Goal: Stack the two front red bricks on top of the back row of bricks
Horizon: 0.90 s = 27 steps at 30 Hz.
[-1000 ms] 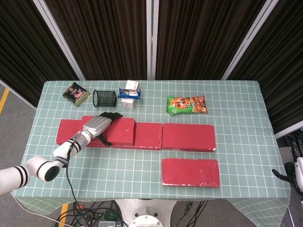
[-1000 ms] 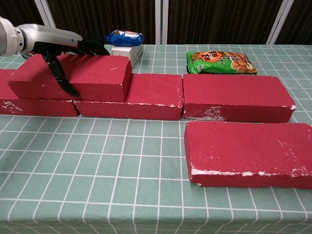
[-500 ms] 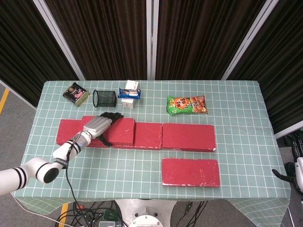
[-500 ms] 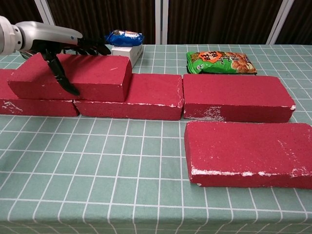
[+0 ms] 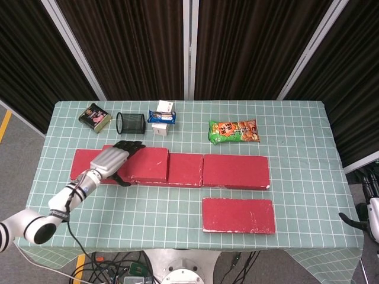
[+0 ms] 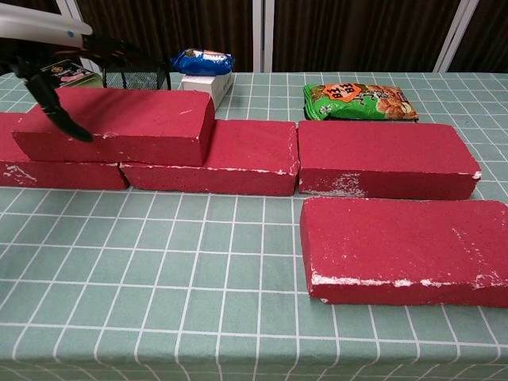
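One red brick [image 5: 142, 163] [image 6: 127, 125] lies stacked on the left and middle bricks of the back row. The middle back brick [image 5: 186, 169] [image 6: 238, 157] and the right back brick [image 5: 235, 171] [image 6: 385, 157] lie flat, end to end. The other front red brick [image 5: 238, 215] [image 6: 405, 249] lies alone in front of the right back brick. My left hand [image 5: 112, 158] [image 6: 55, 44] hovers over the left end of the stacked brick, fingers spread, holding nothing. My right hand [image 5: 352, 219] only shows as dark fingers at the right edge of the head view, off the table.
Along the back stand a dark tin [image 5: 95, 116], a black mesh cup [image 5: 130, 123] [image 6: 135, 78], a white box with a blue packet [image 5: 162, 117] [image 6: 203, 62] on it, and a green snack bag [image 5: 234, 131] [image 6: 359, 101]. Green gridded mat [image 5: 148, 207] covers the table.
My left hand has risen higher over the stacked brick, sliding left toward its left end. The brick stays where it was; the right hand has not moved.
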Motion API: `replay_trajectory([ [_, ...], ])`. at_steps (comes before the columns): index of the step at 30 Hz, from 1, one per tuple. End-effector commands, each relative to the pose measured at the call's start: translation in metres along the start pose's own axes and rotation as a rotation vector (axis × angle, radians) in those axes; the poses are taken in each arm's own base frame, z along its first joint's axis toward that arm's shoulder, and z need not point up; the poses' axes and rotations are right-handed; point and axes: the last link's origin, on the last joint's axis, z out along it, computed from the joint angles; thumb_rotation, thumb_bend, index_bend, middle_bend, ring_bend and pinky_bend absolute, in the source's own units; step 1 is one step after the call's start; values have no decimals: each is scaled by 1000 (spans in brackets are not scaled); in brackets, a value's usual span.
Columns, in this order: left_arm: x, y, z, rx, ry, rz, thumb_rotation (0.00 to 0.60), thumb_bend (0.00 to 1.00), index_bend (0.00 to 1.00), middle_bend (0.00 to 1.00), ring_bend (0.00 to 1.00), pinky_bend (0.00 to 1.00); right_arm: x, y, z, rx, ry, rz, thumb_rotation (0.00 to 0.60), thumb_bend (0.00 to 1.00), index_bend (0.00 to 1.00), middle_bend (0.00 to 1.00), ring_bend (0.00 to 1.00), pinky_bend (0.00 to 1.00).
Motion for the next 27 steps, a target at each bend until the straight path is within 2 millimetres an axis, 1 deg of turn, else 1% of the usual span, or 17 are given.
replay_trajectory([
  [1,4,-20,-51,69,105,66,600,0,17,0,0,0,1,-12,-5,56,-34,15,600,0,0,0,0,0],
  [3,2,-29,-73,114,142,83,600,0,17,0,0,0,1,-21,-7,102,-61,22,600,0,0,0,0,0],
  [4,-2,-35,-88,145,162,87,600,0,17,0,0,0,0,-28,-8,136,-78,17,600,0,0,0,0,0],
  [7,-15,-48,-123,223,197,73,600,0,17,0,0,0,-2,-50,-12,227,-124,12,600,0,0,0,0,0],
  [10,-30,-60,-151,283,227,54,600,0,17,0,0,0,-8,-70,-14,301,-173,10,600,0,0,0,0,0],
  [13,-45,-68,-171,320,252,27,600,0,17,0,0,0,-19,-85,-13,339,-235,3,600,0,0,0,0,0],
  [16,-59,-74,-187,347,269,-17,600,0,17,0,0,0,-30,-99,-14,373,-293,-3,600,0,0,0,0,0],
  [19,-69,-81,-199,365,275,-30,600,0,17,0,0,0,-39,-111,-14,401,-338,-4,600,0,0,0,0,0],
  [22,-73,-84,-205,368,298,-27,600,0,17,0,0,0,-49,-119,-11,408,-365,-24,600,0,0,0,0,0],
  [27,-80,-86,-208,363,323,-17,600,0,17,0,0,0,-68,-130,-4,414,-426,-28,600,0,0,0,0,0],
])
